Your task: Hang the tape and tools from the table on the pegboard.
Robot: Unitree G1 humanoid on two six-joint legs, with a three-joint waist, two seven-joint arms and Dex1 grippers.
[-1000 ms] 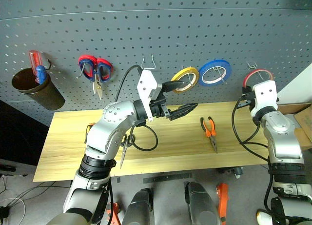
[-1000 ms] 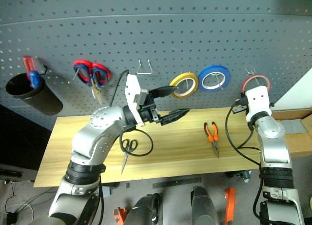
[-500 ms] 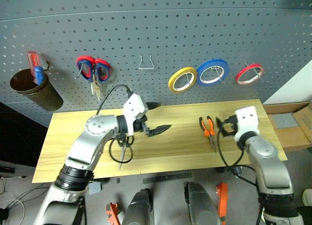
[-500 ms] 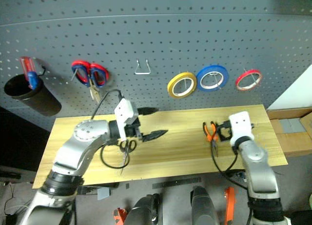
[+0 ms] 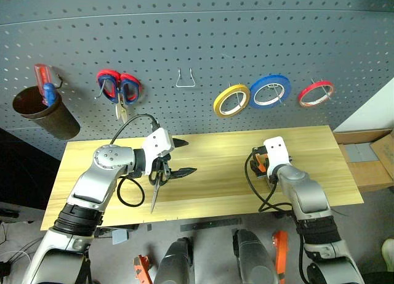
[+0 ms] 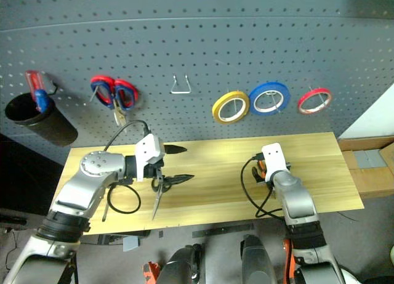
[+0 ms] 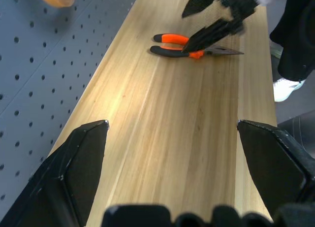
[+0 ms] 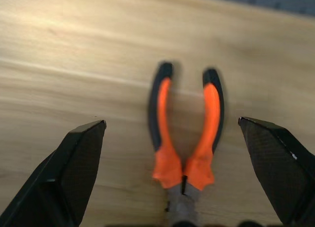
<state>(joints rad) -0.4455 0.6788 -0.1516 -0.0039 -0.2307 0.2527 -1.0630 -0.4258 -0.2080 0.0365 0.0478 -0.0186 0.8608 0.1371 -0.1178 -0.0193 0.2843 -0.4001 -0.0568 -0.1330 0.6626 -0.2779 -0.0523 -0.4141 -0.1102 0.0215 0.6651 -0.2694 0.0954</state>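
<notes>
My right gripper (image 8: 172, 187) stands spread over the orange-handled pliers (image 8: 184, 138) lying flat on the table (image 5: 308, 173), my left gripper (image 5: 180, 156) spread and empty; closing off-centre risks pinching one handle and skidding them.

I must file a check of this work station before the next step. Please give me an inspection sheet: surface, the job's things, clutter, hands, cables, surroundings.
Surface: table of light wood, mostly bare.
Job's things: red tape hangs on the pegboard; orange-handled pliers lie on the table; black-handled scissors lie on the table by the left hand.
Clutter: yellow tape roll, blue tape roll, red-and-blue scissors and a dark cup hang on the pegboard.
Hands: left hand open above the table; right hand open, straddling the pliers.
Cables: black cable loops at the right wrist.
Surroundings: cardboard box beside the table.
</notes>
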